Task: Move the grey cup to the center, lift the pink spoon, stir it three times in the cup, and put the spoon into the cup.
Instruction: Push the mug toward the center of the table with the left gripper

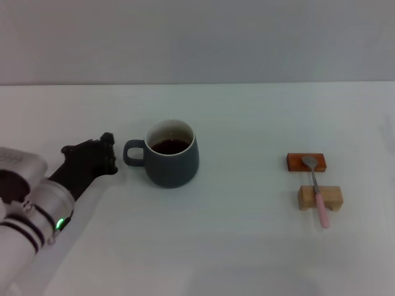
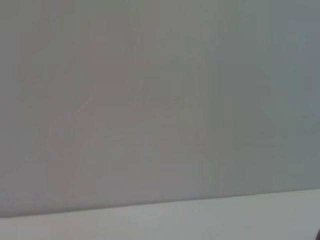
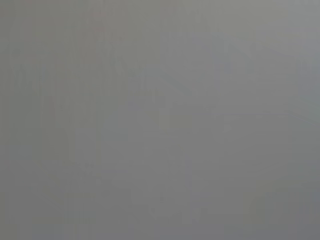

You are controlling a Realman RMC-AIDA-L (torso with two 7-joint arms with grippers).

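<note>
Partly filled grey cup [image 1: 171, 154] waits left of mid-table, our left gripper [image 1: 106, 154] just beside its handle.

We judge spilling the main risk: the cup holds dark liquid, so a jerky push or a knock on the handle could slop it. We cannot tell whether the gripper's fingers are spread or pressed together. Right of the cup lies open table [image 1: 247, 246], well apart from the pink spoon [image 1: 316, 188] resting across two wooden blocks [image 1: 320, 197]. Our right gripper is out of view.
</note>
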